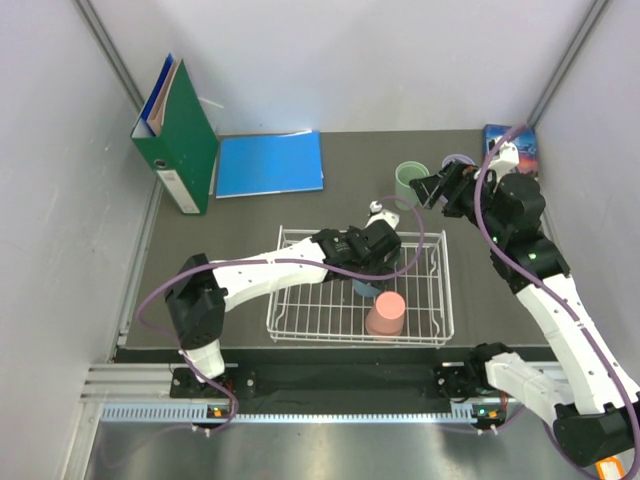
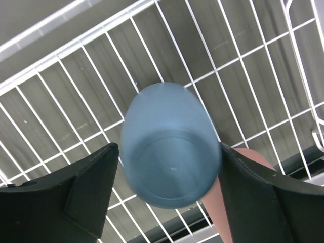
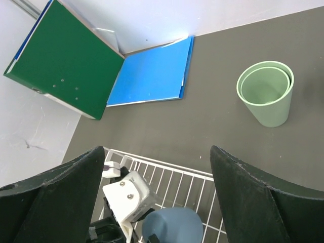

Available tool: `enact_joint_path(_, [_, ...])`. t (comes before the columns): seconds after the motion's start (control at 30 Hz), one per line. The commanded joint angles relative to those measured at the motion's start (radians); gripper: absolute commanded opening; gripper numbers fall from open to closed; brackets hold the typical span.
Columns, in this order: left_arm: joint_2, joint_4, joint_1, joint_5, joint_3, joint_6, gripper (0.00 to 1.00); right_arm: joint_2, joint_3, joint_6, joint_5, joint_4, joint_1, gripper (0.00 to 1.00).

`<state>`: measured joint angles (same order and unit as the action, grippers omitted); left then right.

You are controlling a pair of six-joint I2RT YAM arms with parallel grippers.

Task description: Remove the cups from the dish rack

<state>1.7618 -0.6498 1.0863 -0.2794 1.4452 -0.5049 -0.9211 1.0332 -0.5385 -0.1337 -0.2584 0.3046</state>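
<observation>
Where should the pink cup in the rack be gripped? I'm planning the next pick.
Grip the pink cup across its tapered side wall, coming from above. It stands upside down in the dish rack, closed base up, so there is no rim to pinch. The blue cup stands close beside it.

Objects seen at the back of the dark table (image 1: 250, 215)

A green ring binder (image 1: 178, 140) is stood upright in the far left corner, against the white wall, with blue sheets or folders seen tucked at its top. Just beside it, to the right, a blue folder (image 1: 270, 163) is laid flat on the table top. In the far right corner, a small box with a dark, colourful print (image 1: 525, 145) is partly hidden; its print cannot be read.
</observation>
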Motion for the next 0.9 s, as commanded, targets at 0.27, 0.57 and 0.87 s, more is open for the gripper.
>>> enact_joint_path(0.27, [-0.074, 0.047, 0.0, -0.141, 0.006, 0.037, 0.33, 0.011, 0.005, 0.008, -0.009, 0.041, -0.004, 0.84])
enact_joint_path(0.57, [-0.197, 0.009, -0.003, -0.205, 0.109, 0.068, 0.0, -0.005, 0.059, 0.028, 0.017, 0.035, -0.002, 0.84])
enact_joint_path(0.87, [-0.346, 0.015, -0.221, -0.223, 0.304, 0.05, 0.0, -0.111, 0.237, 0.091, 0.194, -0.071, -0.002, 0.84])
